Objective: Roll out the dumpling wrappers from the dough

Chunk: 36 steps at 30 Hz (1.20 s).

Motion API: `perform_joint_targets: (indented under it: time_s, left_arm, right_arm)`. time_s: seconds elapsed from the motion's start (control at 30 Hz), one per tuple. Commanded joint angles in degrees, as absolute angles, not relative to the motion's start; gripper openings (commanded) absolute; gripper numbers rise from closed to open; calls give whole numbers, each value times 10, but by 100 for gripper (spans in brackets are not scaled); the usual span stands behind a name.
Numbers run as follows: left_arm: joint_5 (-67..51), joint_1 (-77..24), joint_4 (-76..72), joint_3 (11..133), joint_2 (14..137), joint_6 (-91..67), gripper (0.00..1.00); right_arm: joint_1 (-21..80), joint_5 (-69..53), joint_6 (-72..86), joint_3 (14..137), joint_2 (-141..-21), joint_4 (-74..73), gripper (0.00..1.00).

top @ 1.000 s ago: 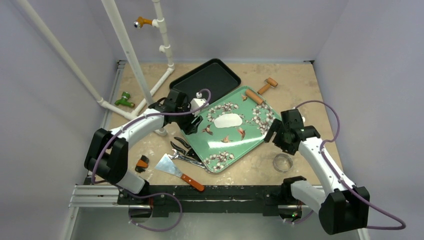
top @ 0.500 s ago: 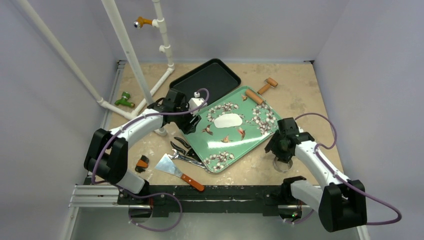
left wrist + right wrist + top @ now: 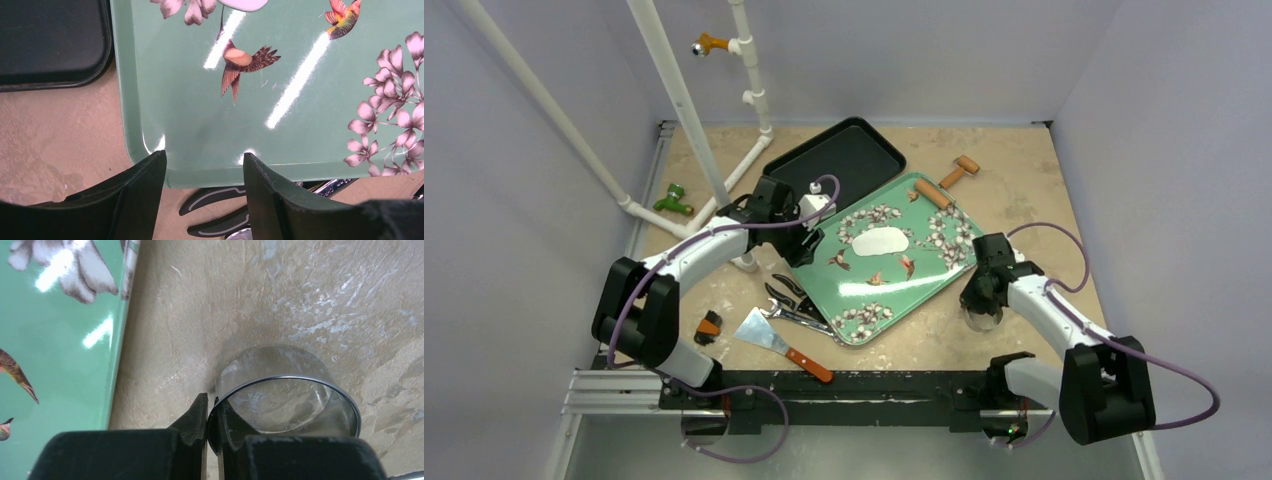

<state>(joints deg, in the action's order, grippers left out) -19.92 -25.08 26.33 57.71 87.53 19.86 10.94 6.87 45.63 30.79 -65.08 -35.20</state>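
Observation:
One dumpling wrapper (image 3: pixel 881 241), a thin flat white oval of dough, lies in the middle of the green flowered tray (image 3: pixel 911 288); its edge shows at the top of the left wrist view (image 3: pixel 245 4). My right gripper (image 3: pixel 984 300) (image 3: pixel 212 407) is down on the table right of the tray. It is shut on the left wall of the shiny metal ring cutter (image 3: pixel 285 377) (image 3: pixel 990 322), one finger inside and one outside. My left gripper (image 3: pixel 809 245) (image 3: pixel 204 160) hangs open over the tray's left corner, with nothing between its fingers.
A wooden-handled roller (image 3: pixel 944 185) lies at the tray's far corner. A black baking tray (image 3: pixel 839 155) sits behind the green one. Black-handled scissors (image 3: pixel 789 298) and a scraper (image 3: pixel 774 340) lie at the near left. White pipes (image 3: pixel 684 110) rise at the back left.
My right arm came down to the ring cutter, and its jaws shut on the ring's wall. The left arm stayed put.

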Motion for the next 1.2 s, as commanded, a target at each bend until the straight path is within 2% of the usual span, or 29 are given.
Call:
perform_joint_targets:
  time_s: [0.0, 0.2, 0.33, 0.43, 0.57, 0.77, 1.0, 1.17]
  left_arm:
    - [-219, -239, 262, 605, 880, 188, 57]
    - [-233, -232, 265, 606, 880, 190, 57]
    - [-259, -219, 269, 609, 879, 192, 57]
    - [-280, -211, 274, 612, 880, 195, 57]
    - [-299, -200, 269, 611, 880, 186, 56]
    - [-305, -197, 288, 630, 875, 164, 56]
    - [-334, -197, 310, 677, 861, 105, 59]
    - [-372, -198, 282, 704, 853, 11, 67]
  right_arm:
    - [119, 101, 434, 357, -633, -345, 0]
    - [137, 112, 396, 405, -634, -354, 0]
    - [203, 121, 332, 448, -632, -325, 0]
    - [276, 129, 240, 492, -644, -275, 0]
    - [347, 65, 91, 550, -706, -230, 0]
    - [432, 59, -118, 655, -826, -250, 0]
    - [438, -139, -315, 633, -810, -215, 0]
    - [440, -210, -397, 581, -771, -170, 0]
